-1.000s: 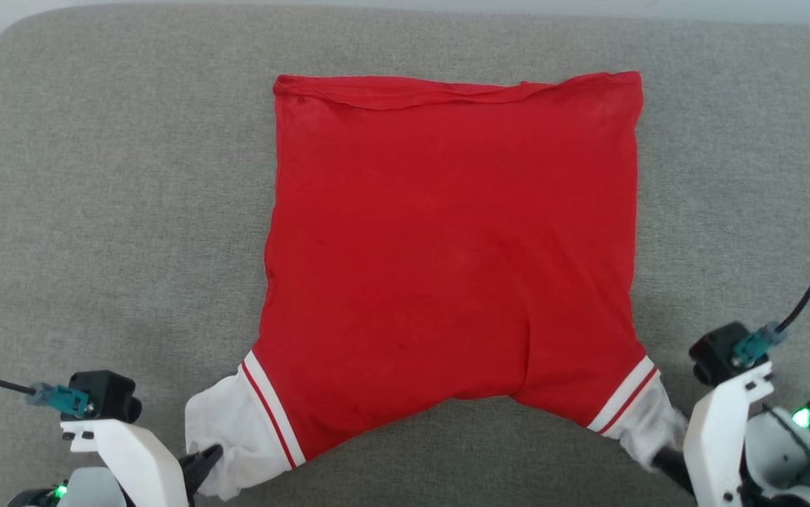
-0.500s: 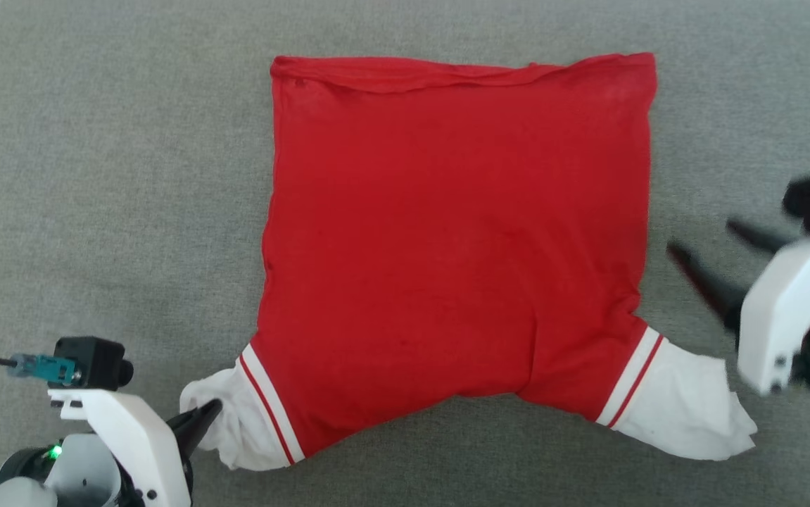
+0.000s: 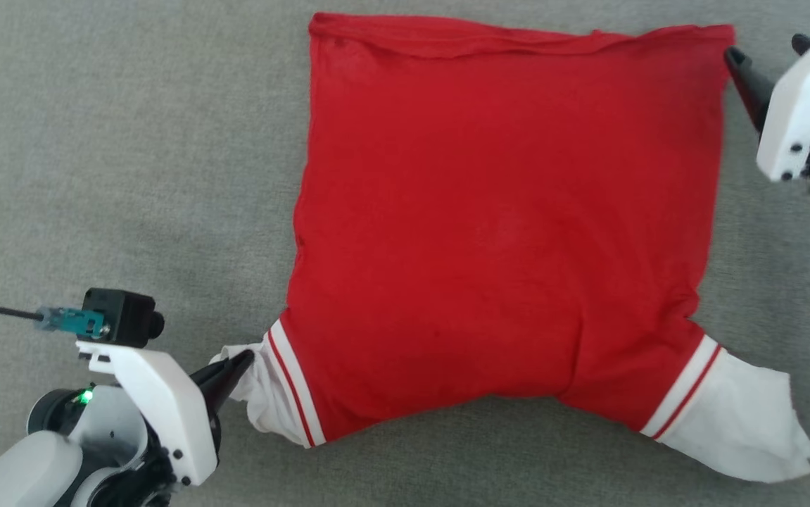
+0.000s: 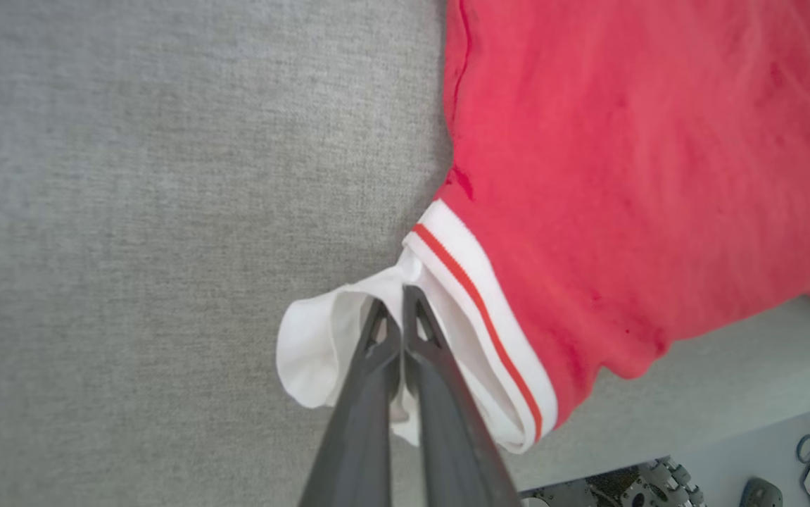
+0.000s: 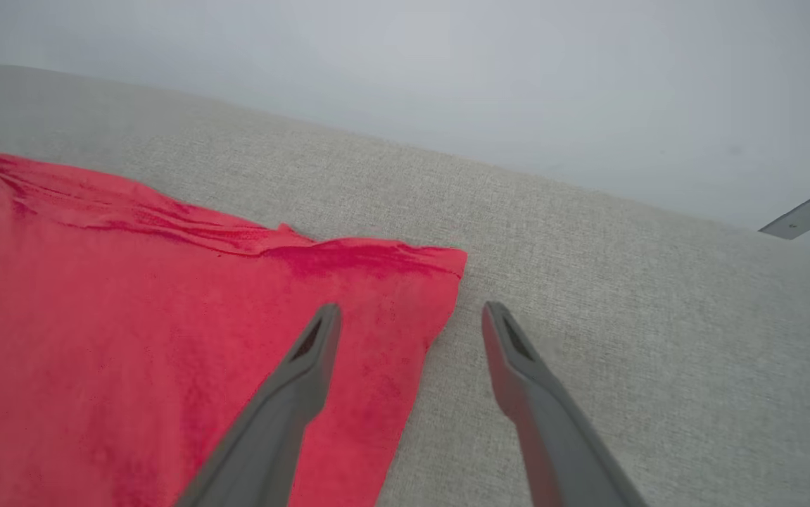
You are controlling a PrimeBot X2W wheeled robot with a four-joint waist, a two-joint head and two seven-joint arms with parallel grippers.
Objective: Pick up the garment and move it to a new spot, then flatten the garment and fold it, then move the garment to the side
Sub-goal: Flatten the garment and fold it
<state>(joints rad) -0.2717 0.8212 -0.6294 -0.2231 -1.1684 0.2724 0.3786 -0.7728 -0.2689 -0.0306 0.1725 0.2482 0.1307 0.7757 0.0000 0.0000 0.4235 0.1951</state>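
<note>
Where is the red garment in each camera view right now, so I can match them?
Head view: garment across the centre, left gripper closed on its white cuff.
Left wrist view: garment upper right, cuff at centre.
Right wrist view: garment lower left, corner ahead of the open right gripper.
Shared landmark: grey cushion.

Garment (image 3: 503, 225) on fabric surface (image 3: 130, 141)

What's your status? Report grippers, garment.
Left gripper shut on white sleeve of soft bright-red fabric garment. Right gripper open at its far right corner. Nothing obstructing.
</note>
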